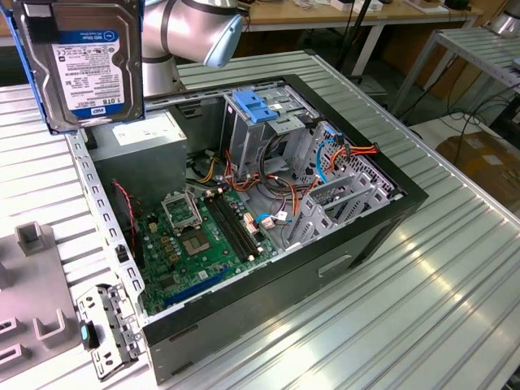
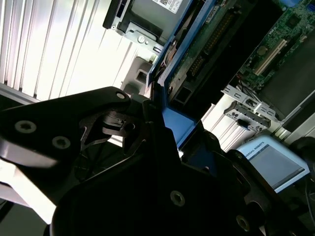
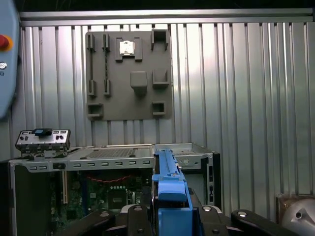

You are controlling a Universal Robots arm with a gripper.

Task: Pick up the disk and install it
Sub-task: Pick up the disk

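The disk (image 1: 81, 65) hangs upright in the air at the exterior view's upper left, above the left end of the open computer case (image 1: 268, 203). It is silver metal with a white and blue label facing the camera and blue side rails. In the first wrist view I see the disk (image 3: 170, 187) edge-on, its blue rail standing between the black fingers (image 3: 133, 216) of my gripper (image 3: 170, 212). The gripper (image 2: 170, 130) is shut on the disk (image 2: 197, 54), whose circuit-board underside shows in the second wrist view. The case lies below the disk.
Inside the case are a metal cage with a light-blue top (image 1: 256, 106), a grey power-supply box (image 1: 146, 138), a green motherboard (image 1: 195, 236) and loose cables. A grey fixture plate (image 3: 129, 73) and a small front-panel bracket (image 1: 101, 325) lie on the ribbed metal table (image 1: 422, 284).
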